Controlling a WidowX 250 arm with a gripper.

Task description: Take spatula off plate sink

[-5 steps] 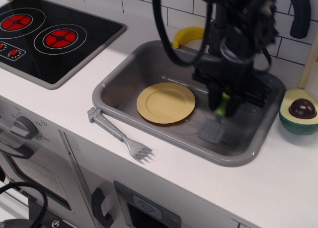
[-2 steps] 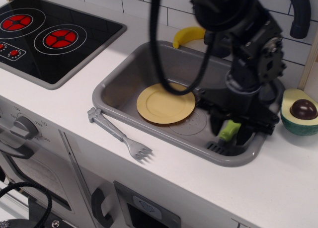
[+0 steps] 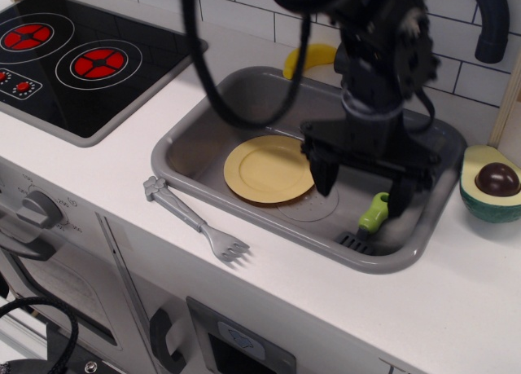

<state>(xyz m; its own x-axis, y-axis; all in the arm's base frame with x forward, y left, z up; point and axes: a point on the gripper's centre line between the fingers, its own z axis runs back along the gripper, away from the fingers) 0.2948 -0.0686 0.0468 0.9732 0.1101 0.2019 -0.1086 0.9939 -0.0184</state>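
The spatula (image 3: 370, 218) lies on the floor of the grey sink (image 3: 195, 134), in its front right corner, green handle up and grey slotted blade toward the front wall. The mustard-yellow plate (image 3: 269, 169) lies flat on the sink floor to the left, with nothing on it. My gripper (image 3: 362, 188) hangs over the sink between plate and spatula. Its two black fingers are spread wide apart and hold nothing. The right finger (image 3: 400, 195) stands just above the spatula's handle without touching it.
A grey toy fork (image 3: 195, 220) lies on the white counter in front of the sink. A black stovetop (image 3: 77, 60) is at the left. A yellow curved object (image 3: 308, 59) lies behind the sink. An avocado half (image 3: 491, 183) sits to the right. A dark faucet (image 3: 491, 19) stands at the back right.
My gripper carried the spatula to the sink's front right corner, let it go, opened wide, and moved up and to the left. The spatula now lies on the sink floor.
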